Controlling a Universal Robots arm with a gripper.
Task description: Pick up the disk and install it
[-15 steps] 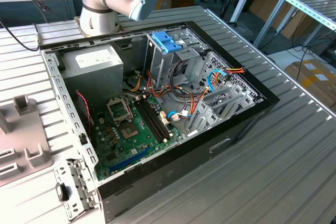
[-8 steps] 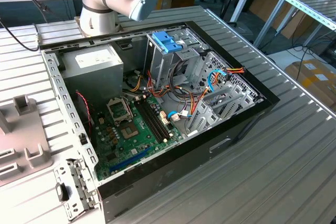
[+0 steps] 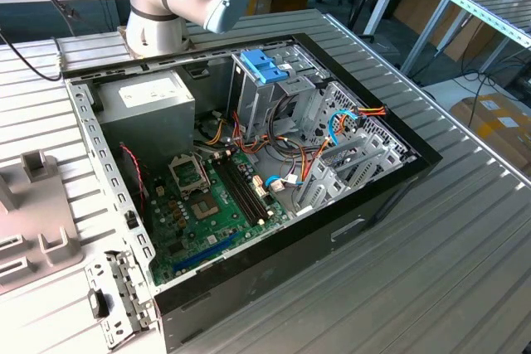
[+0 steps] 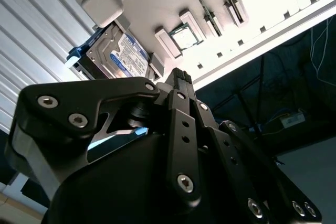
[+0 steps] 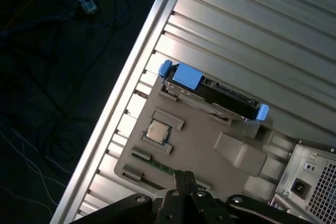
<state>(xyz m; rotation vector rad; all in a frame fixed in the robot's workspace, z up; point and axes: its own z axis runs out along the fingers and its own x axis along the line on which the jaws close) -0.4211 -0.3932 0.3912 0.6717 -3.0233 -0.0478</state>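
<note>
The disk stands on its edge in a slot of a grey fixture tray, with blue plastic rails at both ends. In the second wrist view the disk shows its metal face and its white-and-blue label. My gripper hangs well above the tray with its two black fingers pressed together and nothing between them. Its fingertips point toward the tray, apart from the disk. The open computer case lies on its side on the ribbed metal table.
A processor chip sits in another pocket of the tray beside the disk. Inside the case are a grey power supply, a metal cage with a light-blue top, a green motherboard and loose cables. The table edge runs close to the tray.
</note>
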